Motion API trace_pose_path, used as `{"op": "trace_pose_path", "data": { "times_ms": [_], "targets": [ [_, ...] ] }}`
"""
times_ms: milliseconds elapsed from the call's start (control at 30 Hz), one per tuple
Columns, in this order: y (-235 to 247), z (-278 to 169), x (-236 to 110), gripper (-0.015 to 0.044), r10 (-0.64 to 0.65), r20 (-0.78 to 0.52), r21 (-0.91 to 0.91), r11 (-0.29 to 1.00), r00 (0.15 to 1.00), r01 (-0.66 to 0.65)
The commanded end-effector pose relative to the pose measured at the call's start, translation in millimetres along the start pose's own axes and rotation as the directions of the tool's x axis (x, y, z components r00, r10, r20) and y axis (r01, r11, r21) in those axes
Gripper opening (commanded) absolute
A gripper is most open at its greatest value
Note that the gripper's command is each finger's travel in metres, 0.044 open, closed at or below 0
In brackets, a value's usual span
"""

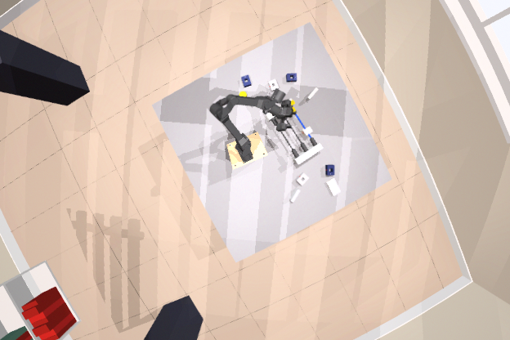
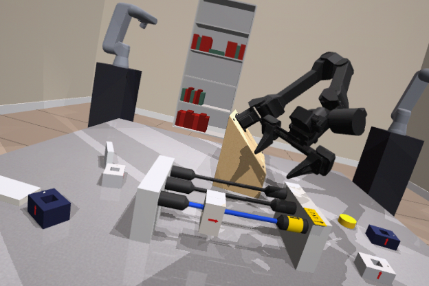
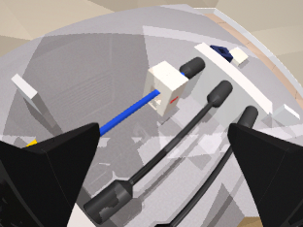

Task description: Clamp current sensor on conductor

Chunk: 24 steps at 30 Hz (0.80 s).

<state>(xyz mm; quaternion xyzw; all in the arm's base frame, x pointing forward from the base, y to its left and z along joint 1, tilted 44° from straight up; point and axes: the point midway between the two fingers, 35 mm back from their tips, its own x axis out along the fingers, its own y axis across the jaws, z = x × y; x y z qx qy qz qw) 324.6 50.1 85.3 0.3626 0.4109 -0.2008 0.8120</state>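
The white split-core sensor [image 2: 212,212] [image 3: 167,86] [image 1: 307,131] sits closed round the blue conductor [image 2: 249,216] [image 3: 130,113] [image 1: 300,120]. Its red arrow points toward the yellow LOAD sleeve [image 2: 294,223] and the yellow label [image 2: 315,216]. My gripper [image 2: 277,161] [image 3: 166,129] [image 1: 281,125] is open wide and empty. It hangs above the far end of the rack, clear of the sensor, over the two black conductors [image 2: 227,182] [image 3: 188,132].
White end posts [image 2: 148,199] [image 2: 311,245] carry the three conductors. Navy blocks [image 2: 49,207] [image 2: 382,236], white blocks [image 2: 113,174] [image 2: 375,267], a yellow disc [image 2: 347,221] and a white slab [image 2: 14,189] lie around. The wooden arm base [image 2: 238,161] stands behind the rack.
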Motion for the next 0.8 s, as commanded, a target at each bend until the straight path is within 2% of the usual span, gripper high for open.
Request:
{"op": "trace_pose_path", "data": {
  "times_ms": [0, 67, 100, 600, 733, 767],
  "targets": [
    [-6.9, -7.2, -7.0, 0.0440, 0.020, 0.062, 0.208, 0.978, 0.998, -0.033],
    [-6.9, -7.2, -7.0, 0.0440, 0.020, 0.062, 0.208, 0.978, 0.998, -0.033],
    [-3.4, -4.3, -4.7, 0.0440, 0.013, 0.035, 0.121, 0.992, 0.999, -0.017],
    [-3.2, -4.1, -4.1, 0.0440, 0.011, 0.030, 0.107, 0.994, 0.999, -0.014],
    [0.0, 1.0, 8.2, 0.0440, -0.031, -0.068, -0.181, 0.983, 0.997, 0.018],
    [-2.4, -2.3, -0.6, 0.0440, -0.005, -0.005, -0.009, 1.000, 1.000, 0.005]
  ]
}}
